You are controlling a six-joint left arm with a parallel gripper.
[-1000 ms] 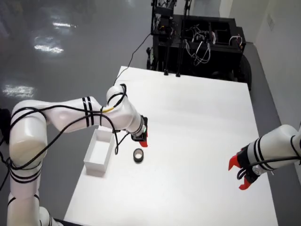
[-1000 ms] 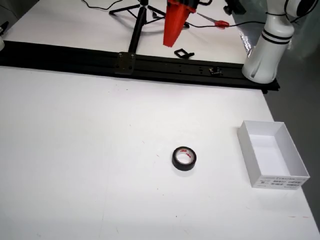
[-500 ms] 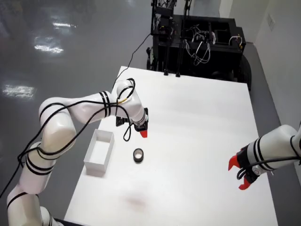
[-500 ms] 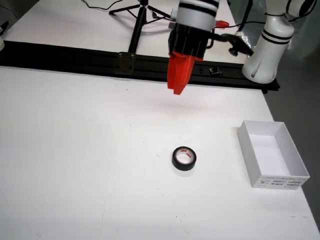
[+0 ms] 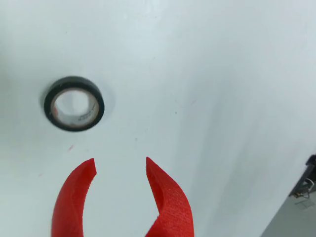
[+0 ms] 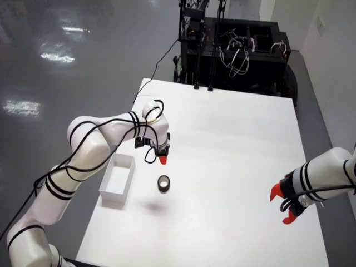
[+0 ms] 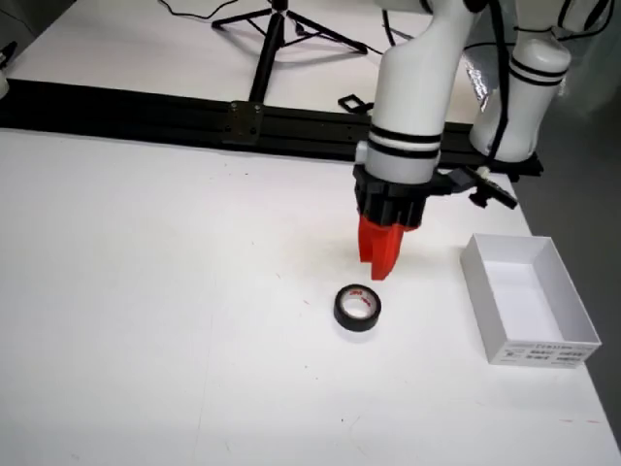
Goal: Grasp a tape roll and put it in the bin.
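A black tape roll [image 5: 74,103] lies flat on the white table, also seen as the tape roll [image 6: 163,183] and the tape roll [image 7: 358,308]. My gripper [image 5: 120,167] with red fingers [image 5: 75,190] is open and empty, the roll lying ahead and to the left of the fingertips in the wrist view. In the overhead view my gripper [image 6: 162,159] hangs just above and behind the roll. From the front my gripper [image 7: 380,269] points down, a little beyond the roll. The white bin [image 6: 117,181] sits left of the roll there; in the front view the bin [image 7: 529,311] is at right.
A second white arm with a red gripper [image 6: 283,203] stays at the table's right edge. A black rail [image 7: 243,121] and a tripod stand along the far side in the front view. A black equipment rack [image 6: 233,47] stands behind the table.
My arm has swung down and toward the roll; the gripper dropped from high above the rail to just over the table beside the roll. Roll and bin have not moved.
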